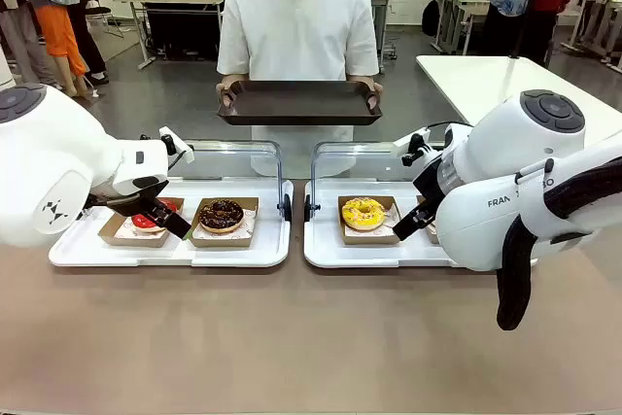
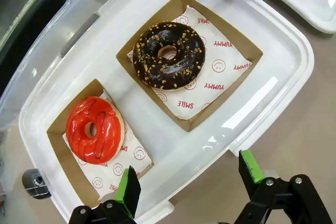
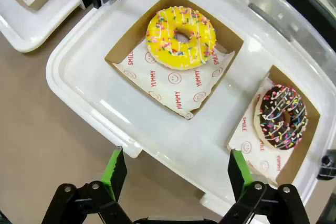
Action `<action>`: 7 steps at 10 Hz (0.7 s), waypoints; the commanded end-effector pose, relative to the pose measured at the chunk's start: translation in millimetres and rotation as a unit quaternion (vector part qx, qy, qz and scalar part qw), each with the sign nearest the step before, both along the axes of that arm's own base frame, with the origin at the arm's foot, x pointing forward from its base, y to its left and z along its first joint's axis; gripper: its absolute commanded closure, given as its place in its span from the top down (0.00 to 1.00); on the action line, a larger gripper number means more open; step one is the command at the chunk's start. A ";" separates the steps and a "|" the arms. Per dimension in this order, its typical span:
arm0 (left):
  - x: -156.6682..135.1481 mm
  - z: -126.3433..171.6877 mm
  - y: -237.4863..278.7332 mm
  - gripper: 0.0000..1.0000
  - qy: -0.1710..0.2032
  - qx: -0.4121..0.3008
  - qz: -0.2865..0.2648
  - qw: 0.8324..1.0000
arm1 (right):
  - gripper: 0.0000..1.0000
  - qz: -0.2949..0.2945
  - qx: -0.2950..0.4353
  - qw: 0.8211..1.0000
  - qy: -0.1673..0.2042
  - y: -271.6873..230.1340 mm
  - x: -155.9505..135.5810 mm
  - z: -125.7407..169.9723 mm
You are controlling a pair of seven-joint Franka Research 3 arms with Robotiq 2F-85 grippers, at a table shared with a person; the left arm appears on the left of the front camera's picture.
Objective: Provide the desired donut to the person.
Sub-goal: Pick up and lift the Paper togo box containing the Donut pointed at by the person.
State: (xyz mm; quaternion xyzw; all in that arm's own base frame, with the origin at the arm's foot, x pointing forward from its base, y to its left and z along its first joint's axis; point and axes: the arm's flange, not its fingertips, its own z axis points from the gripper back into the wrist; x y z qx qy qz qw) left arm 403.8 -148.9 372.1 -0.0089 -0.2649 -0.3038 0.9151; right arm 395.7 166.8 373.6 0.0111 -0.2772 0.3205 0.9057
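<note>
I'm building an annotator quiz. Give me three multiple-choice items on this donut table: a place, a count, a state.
1. Where is the yellow donut?
A. On the right white tray.
B. On the bare table.
C. In someone's hand.
2. How many donuts lie on the white trays?
A. Two.
B. Three.
C. Four.
3. How do the left arm's jaws stand?
A. Shut on a donut.
B. Open, holding nothing.
C. Shut on a box.
1 A, the front view shows it there.
2 C, red donut and nut-topped donut on the left tray, yellow and sprinkled chocolate donut on the right.
3 B, green pads apart, nothing between.
</note>
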 end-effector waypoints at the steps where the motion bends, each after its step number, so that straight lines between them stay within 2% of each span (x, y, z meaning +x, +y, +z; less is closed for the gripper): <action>1: -0.1 -0.1 0.0 1.00 0.000 0.000 0.000 1.000 | 1.00 0.000 0.000 1.000 0.000 0.0 0.0 0.0; 7: -0.1 -0.1 0.0 1.00 0.000 0.000 0.000 1.000 | 1.00 0.000 0.000 1.000 0.000 0.0 0.0 0.0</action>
